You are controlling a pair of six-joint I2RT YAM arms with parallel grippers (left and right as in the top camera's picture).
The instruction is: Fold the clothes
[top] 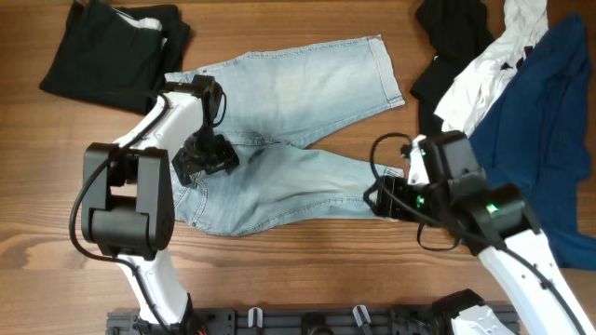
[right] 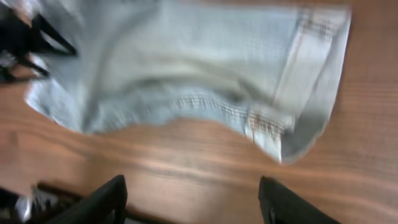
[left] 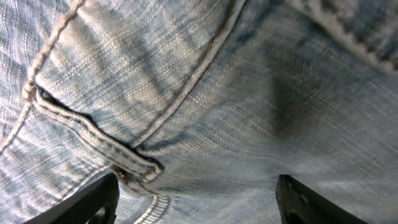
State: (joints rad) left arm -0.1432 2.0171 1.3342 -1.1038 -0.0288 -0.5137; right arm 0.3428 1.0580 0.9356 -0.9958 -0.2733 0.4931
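Denim shorts [top: 289,140] lie spread flat on the table [top: 307,265]. Left gripper [top: 205,156] sits low over the front seams, jaws spread. The right gripper [top: 386,197], jaws also spread, hovers beside the lower leg hem. Risk: right closes short of the hem and misses; left bunches fabric

1. No text, label, brand, number or sign readable in any of the three views.
2. On the denim shorts [top: 279,140], only seams and stitching visible up close, with no letters or printed tag.
3. Right wrist view blurred, so nothing legible there.
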